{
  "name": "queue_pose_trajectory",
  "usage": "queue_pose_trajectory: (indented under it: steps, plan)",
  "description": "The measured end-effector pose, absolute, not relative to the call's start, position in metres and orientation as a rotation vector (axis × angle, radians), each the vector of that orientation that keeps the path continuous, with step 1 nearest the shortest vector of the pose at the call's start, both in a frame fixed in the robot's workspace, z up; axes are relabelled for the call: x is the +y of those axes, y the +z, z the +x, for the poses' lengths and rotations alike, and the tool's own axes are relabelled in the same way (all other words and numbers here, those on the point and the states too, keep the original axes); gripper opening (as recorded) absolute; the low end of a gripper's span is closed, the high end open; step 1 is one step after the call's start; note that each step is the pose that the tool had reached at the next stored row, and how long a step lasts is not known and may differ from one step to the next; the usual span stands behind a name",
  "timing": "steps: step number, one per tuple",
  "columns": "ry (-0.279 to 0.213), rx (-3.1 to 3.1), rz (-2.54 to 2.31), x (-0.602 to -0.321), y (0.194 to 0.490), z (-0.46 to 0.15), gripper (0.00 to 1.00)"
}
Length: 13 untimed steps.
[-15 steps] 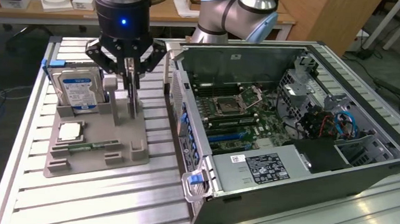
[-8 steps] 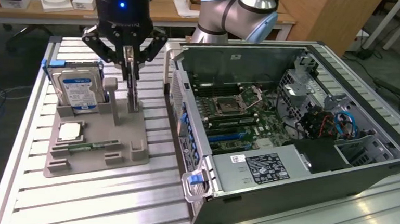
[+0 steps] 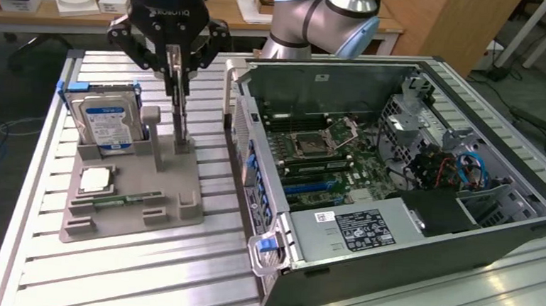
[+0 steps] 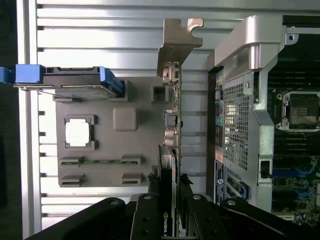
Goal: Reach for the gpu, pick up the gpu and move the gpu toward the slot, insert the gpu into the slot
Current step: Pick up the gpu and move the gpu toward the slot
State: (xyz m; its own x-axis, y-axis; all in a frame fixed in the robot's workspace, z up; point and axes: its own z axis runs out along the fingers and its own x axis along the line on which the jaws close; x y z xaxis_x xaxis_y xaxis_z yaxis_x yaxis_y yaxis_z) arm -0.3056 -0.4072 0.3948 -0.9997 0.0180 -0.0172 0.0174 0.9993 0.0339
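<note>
The pincer (image 3: 173,83) pinches the top edge of the gpu (image 3: 179,122), which stands upright on edge with its lower end apparently seated in the grey holder (image 3: 128,201) on the slatted desk (image 3: 152,273), between the hard drive (image 3: 104,121) and the open computer case (image 3: 392,224).

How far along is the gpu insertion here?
Reach looks done: the gripper is shut on the gpu, which stands upright in the grey holder. Lift not evident; its lower edge sits at the holder. Left: moving it to the open computer case and inserting it.
</note>
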Motion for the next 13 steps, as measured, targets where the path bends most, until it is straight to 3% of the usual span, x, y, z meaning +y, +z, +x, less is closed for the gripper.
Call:
queue_pose_trajectory:
  steps: [13]
  plan:
    - [0.053,3.126,0.028,-0.407,0.405,-0.283,0.26]
